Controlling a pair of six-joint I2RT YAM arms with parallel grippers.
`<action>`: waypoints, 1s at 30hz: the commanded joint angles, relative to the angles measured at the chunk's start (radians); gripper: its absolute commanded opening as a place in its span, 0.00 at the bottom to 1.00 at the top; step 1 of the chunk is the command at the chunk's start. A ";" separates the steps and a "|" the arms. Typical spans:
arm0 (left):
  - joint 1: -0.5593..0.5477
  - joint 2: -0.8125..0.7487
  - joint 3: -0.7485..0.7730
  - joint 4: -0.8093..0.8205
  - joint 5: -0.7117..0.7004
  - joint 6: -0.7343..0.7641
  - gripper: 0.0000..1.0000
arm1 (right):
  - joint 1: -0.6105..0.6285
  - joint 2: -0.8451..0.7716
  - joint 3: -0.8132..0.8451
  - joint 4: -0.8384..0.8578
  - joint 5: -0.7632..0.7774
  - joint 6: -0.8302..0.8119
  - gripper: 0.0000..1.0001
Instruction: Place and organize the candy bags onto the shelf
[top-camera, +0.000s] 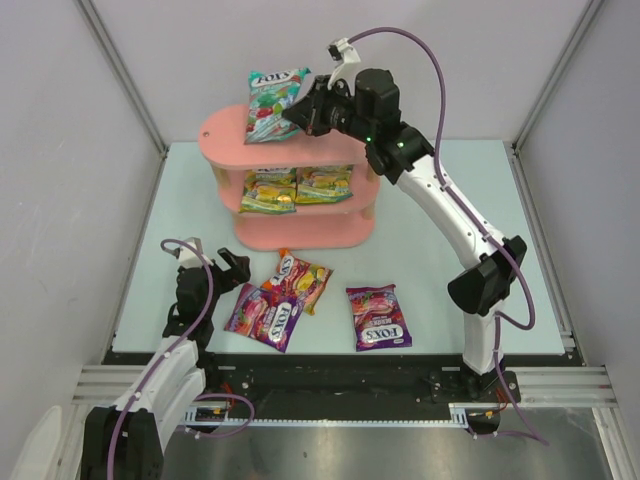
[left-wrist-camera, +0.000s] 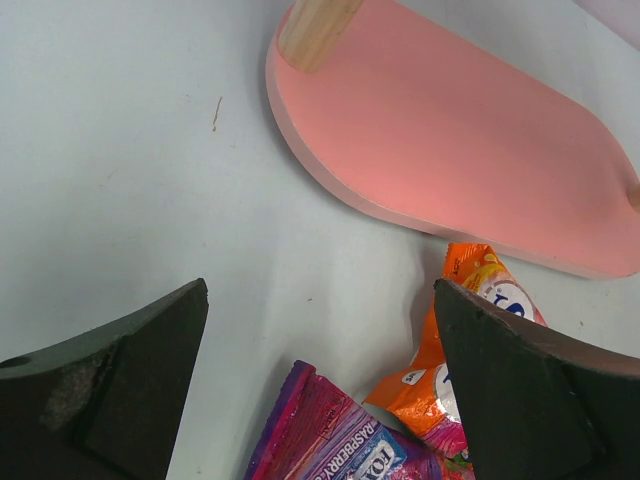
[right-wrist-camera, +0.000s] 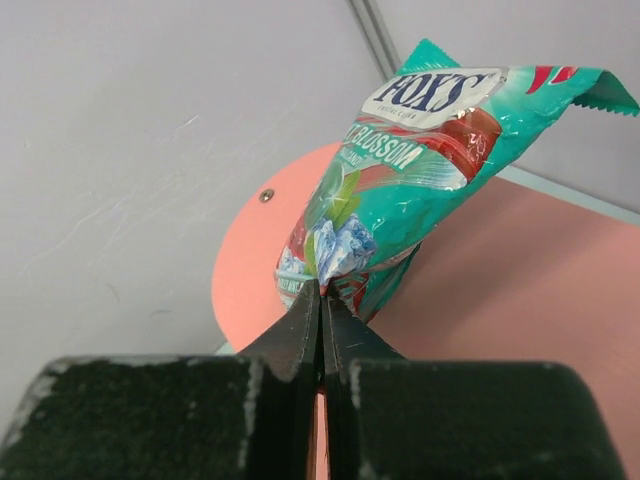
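Pointing logo-end far, the teal bag (top-camera: 270, 100) runs near-to-far.

Pale table (top-camera: 190, 210), pink shelf (top-camera: 300, 235), three bags (top-camera: 265, 315) (top-camera: 300, 280) (top-camera: 378, 318); two yellow-green bags (top-camera: 270, 192) (top-camera: 323, 185) mid-tier

White arms (top-camera: 450, 205), blk joints (top-camera: 487, 283), purple cables (top-camera: 438, 70)

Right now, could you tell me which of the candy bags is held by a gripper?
The glossy teal FOX'S bag: the right gripper pinches its edge over the pink shelf's top board; no other bag is gripped.
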 joint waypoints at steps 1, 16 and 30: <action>0.007 -0.001 0.020 0.033 0.012 -0.014 1.00 | 0.005 -0.064 -0.017 0.087 -0.071 0.062 0.00; 0.007 -0.004 0.019 0.030 0.010 -0.015 1.00 | -0.017 -0.114 -0.169 0.204 -0.139 0.168 0.00; 0.007 0.004 0.022 0.030 0.010 -0.015 1.00 | -0.015 -0.072 -0.165 0.227 -0.182 0.202 0.09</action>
